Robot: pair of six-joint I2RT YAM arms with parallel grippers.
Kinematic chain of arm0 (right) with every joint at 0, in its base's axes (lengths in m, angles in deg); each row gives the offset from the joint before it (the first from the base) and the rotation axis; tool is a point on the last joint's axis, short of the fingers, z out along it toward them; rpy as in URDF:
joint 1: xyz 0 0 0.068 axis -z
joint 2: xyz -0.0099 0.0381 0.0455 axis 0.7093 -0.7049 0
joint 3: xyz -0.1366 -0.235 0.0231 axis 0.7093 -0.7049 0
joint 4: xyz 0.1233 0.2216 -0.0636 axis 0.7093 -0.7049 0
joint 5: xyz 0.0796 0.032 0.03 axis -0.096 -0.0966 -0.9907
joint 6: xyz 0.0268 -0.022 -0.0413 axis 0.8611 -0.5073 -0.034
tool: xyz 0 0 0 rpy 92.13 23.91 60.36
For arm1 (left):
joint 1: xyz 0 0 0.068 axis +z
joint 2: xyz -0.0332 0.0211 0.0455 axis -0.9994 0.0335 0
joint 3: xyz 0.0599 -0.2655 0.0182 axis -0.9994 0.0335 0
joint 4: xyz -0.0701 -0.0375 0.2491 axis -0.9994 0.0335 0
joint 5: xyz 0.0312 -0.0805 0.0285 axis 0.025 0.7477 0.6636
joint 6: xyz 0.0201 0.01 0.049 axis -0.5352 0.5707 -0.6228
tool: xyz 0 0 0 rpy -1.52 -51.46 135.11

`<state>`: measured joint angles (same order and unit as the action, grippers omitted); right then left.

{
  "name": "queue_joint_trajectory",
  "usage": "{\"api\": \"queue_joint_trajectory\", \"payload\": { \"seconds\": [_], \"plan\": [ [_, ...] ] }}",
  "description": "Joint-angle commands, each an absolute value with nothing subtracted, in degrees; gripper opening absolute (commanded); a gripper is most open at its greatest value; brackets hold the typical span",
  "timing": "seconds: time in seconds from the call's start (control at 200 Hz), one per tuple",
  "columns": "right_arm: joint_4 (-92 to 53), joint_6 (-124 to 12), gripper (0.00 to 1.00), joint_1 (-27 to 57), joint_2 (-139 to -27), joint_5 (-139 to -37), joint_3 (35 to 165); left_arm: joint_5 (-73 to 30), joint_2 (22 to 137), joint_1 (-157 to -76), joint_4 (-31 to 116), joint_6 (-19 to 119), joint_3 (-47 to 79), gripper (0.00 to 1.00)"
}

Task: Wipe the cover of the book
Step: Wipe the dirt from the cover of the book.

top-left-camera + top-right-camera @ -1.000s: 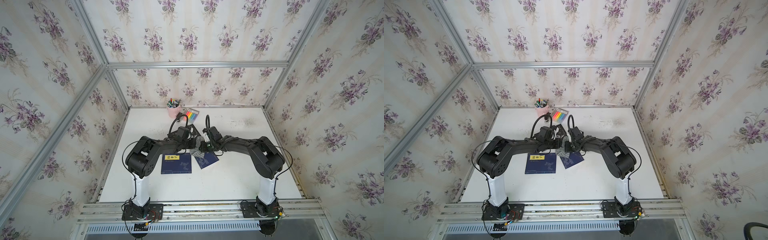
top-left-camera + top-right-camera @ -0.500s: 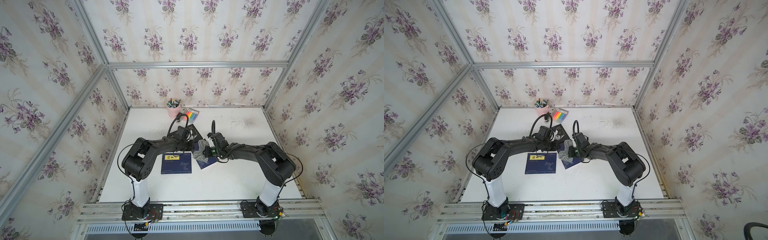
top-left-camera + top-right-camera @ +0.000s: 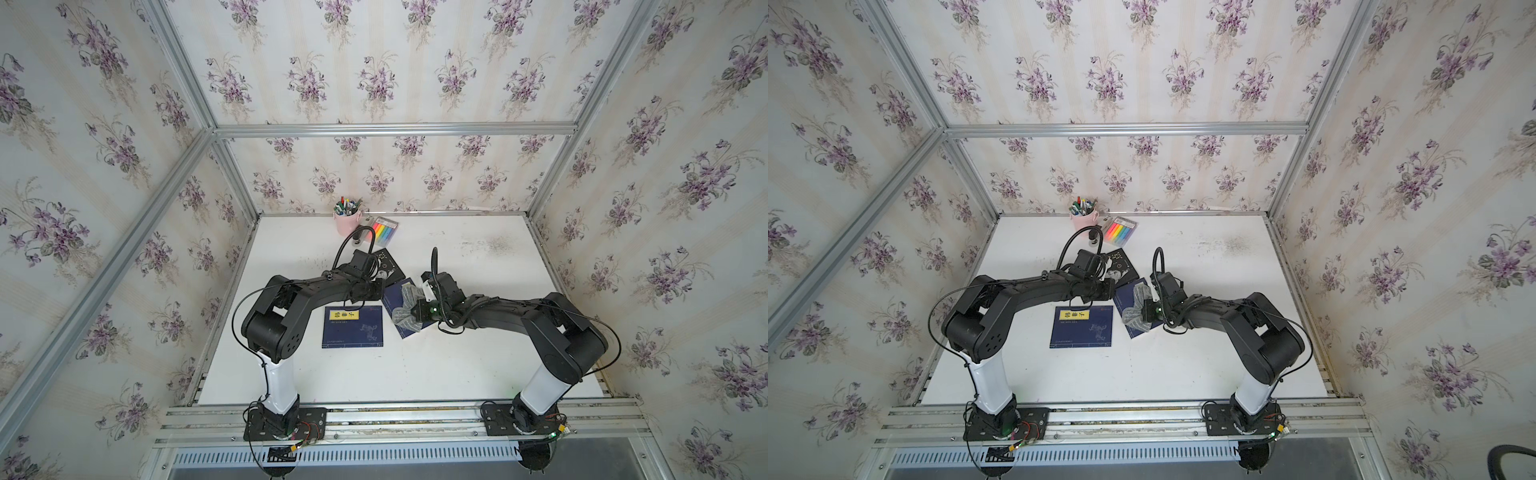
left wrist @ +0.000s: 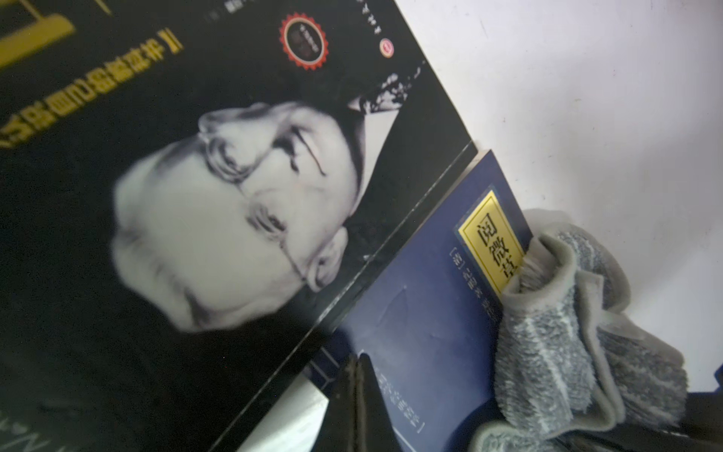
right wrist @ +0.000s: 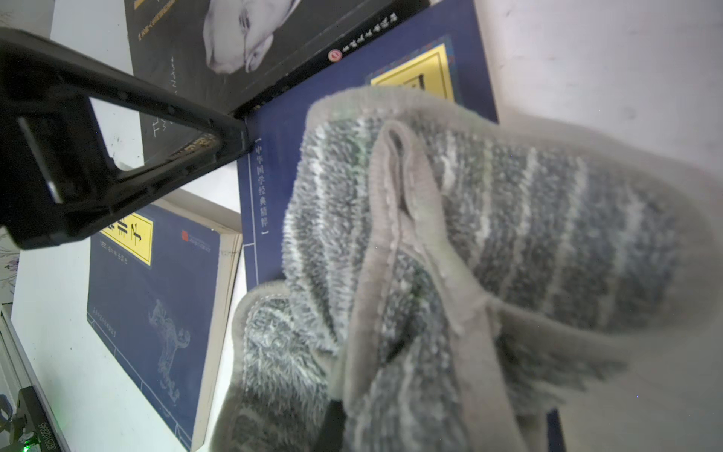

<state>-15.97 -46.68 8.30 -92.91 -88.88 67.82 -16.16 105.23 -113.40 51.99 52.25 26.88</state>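
The dark blue book (image 3: 394, 296) (image 5: 274, 129) with a yellow title label lies tilted at mid-table. My left gripper (image 3: 380, 287) (image 4: 358, 362) is shut, and its joined tips press down on the book's corner beside the black book. A grey striped cloth (image 3: 402, 316) (image 4: 555, 344) (image 5: 489, 219) is bunched on the cover's right half. My right gripper (image 3: 417, 310) is shut on the cloth, which hides its fingers in the right wrist view and covers part of the label.
A second blue book (image 3: 352, 326) (image 5: 156, 305) lies flat just left of the tilted one. A black book with a face on it (image 3: 388, 266) (image 4: 195, 195) touches its far edge. A pink pen cup (image 3: 346, 218) and a marker pack (image 3: 383, 230) stand on the white table (image 3: 457, 365) at the back.
My right gripper has dragged the cloth along the blue cover toward the table's front, away from the left gripper. The left gripper has stayed on the book's corner.
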Motion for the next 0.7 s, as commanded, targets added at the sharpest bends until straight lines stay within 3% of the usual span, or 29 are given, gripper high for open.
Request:
{"api": "queue_joint_trajectory", "payload": {
  "seconds": [0.0,0.44,0.694],
  "plan": [
    [-25.4,-47.0,0.00,8.2,-93.5,-87.8,67.6,-20.7,105.2,-113.1,54.3,50.3,26.8,0.00],
    [-25.1,-47.1,0.00,8.1,-93.1,-88.3,67.4,-18.5,106.1,-111.9,53.6,50.2,26.9,0.00],
    [-24.7,-46.6,0.00,6.8,-99.8,-89.3,76.8,-16.0,106.0,-112.1,52.3,50.4,27.9,0.00]
  ]
}}
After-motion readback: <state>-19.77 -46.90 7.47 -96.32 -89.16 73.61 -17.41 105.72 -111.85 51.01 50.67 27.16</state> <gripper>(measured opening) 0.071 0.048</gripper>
